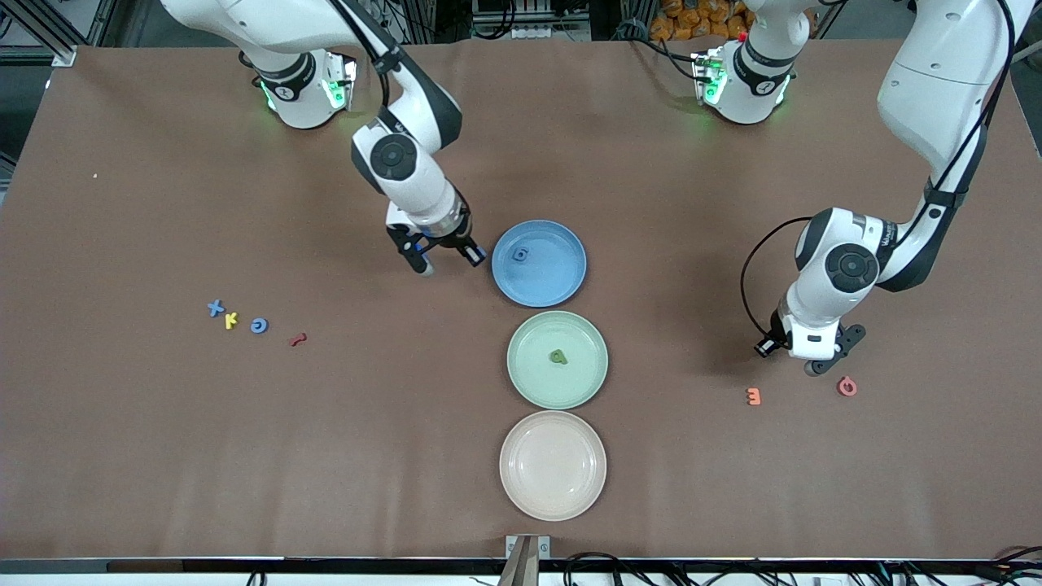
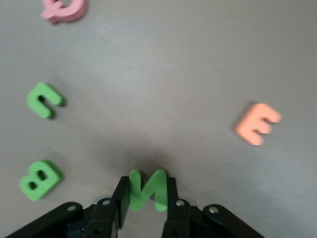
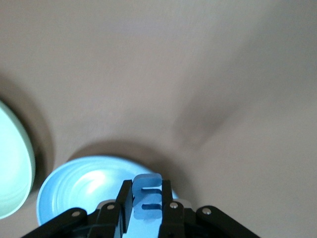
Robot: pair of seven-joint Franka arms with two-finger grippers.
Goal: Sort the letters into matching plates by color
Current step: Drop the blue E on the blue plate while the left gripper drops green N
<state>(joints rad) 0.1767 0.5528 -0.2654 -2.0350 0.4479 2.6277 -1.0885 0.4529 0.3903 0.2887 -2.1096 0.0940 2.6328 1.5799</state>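
Front view: the blue plate [image 1: 539,263] is the landmark, with the mint green plate [image 1: 558,359] and the cream plate [image 1: 553,465] lined up nearer the camera. The right gripper [image 1: 446,258] hangs just beside the blue plate's rim, toward the right arm's end of the surface, so the right arm is the nearer one for a drop there. The left gripper [image 1: 822,362] is low, well apart from the plates.

Left wrist view: the fingers [image 2: 171,198] are clamped on a green N [image 2: 146,189]; a green B [image 2: 38,180] lies nearby.

Right wrist view: the fingers [image 3: 168,210] pinch a blue letter [image 3: 146,198], with the blue plate just ahead.
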